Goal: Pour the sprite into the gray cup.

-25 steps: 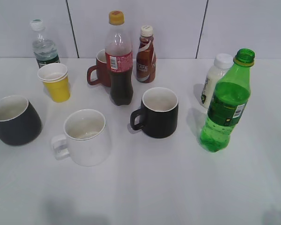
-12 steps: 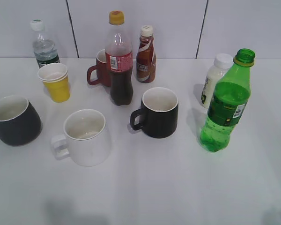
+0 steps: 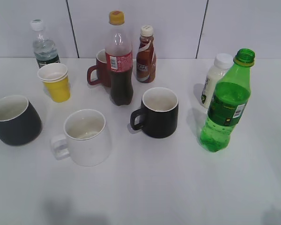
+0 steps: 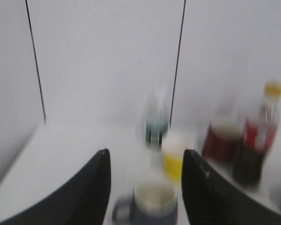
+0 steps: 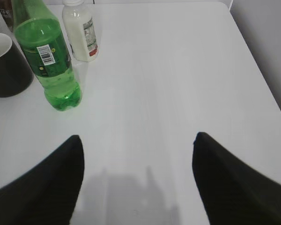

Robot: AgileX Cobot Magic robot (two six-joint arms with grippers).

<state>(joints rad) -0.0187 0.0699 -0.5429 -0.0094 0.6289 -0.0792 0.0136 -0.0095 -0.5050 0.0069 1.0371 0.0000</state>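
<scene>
The sprite (image 3: 225, 105), a tall green bottle with a green cap, stands upright at the right of the table; it also shows in the right wrist view (image 5: 44, 56) at upper left. The gray cup (image 3: 13, 120) stands at the far left edge, rounded, white inside. In the blurred left wrist view it (image 4: 152, 206) lies between and beyond the open fingers. My left gripper (image 4: 146, 157) is open and empty. My right gripper (image 5: 136, 140) is open and empty, above bare table to the right of the sprite. Neither gripper shows in the exterior view.
A white mug (image 3: 84, 136) and a black mug (image 3: 157, 112) stand mid-table. Behind are a cola bottle (image 3: 118, 58), a brown bottle (image 3: 145, 54), a red mug (image 3: 99, 69), a yellow cup (image 3: 56, 82), a water bottle (image 3: 43, 44) and a white bottle (image 3: 214, 78).
</scene>
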